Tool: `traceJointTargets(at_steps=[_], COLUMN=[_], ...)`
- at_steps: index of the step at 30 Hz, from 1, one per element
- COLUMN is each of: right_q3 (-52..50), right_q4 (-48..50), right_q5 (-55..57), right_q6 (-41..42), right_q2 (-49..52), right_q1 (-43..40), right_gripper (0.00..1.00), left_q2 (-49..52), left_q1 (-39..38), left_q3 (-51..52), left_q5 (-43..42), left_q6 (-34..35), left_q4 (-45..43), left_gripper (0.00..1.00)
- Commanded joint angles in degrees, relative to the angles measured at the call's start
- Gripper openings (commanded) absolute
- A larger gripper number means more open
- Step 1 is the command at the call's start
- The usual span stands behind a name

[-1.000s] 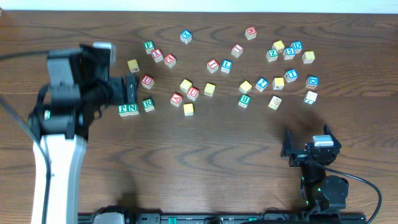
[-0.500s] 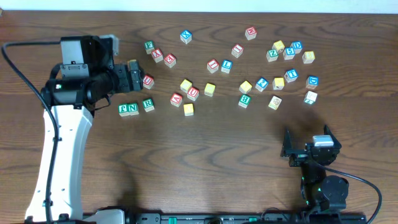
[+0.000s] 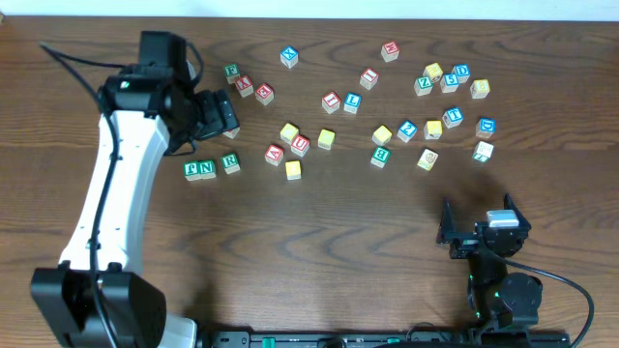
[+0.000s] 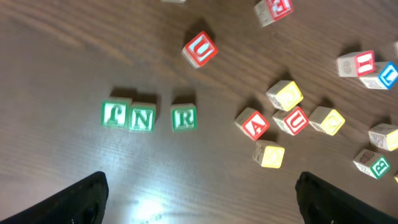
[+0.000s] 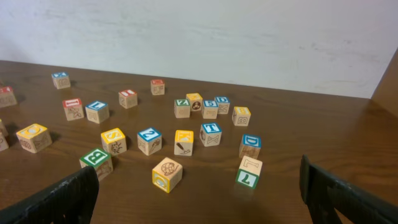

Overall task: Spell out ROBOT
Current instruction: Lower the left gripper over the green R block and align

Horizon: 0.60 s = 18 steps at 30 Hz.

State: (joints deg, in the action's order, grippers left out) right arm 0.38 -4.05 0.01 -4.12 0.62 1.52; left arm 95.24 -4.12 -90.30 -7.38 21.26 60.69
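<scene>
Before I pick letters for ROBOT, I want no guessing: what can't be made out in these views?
Overhead: faces of the yellow cubes are too small to read.
Overhead: the left gripper partly covers the red U cube, its letter readable only from the left wrist.
Left wrist: a red-lettered cube is cut by the top edge.

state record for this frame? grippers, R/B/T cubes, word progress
left gripper: open, holds nothing
right gripper: open, holds nothing, away from all cubes
R cube: beside N cube, small gap between them
B cube: mid cluster, apart from R cube
T cube: right cluster
word: ROBOT not lined up yet
</scene>
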Motion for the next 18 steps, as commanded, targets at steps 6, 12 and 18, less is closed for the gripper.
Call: traceJointTargets(at_steps=[6, 12, 18], right_q3=[-0.1, -0.1, -0.1], right_q4=[-0.2, -0.2, -0.2], right_q5=[0.5, 0.5, 0.5], right_q6=[0.7, 0.7, 0.7], right_q2=[-0.2, -0.2, -0.2], right_q1=[-0.3, -0.3, -0.3], right_gripper=[0.99, 0.99, 0.99], left_q2=[6.7, 11.5, 14.7], left_q1=[-2.1, -2.1, -2.1], left_q3=[-6.8, -6.8, -6.8], left_q5=[6.8, 6.3, 6.3], left_q6=[6.5, 6.5, 6.5], left_q4=[6.1, 4.6, 3.3], left_gripper=[0.95, 0.95, 0.95])
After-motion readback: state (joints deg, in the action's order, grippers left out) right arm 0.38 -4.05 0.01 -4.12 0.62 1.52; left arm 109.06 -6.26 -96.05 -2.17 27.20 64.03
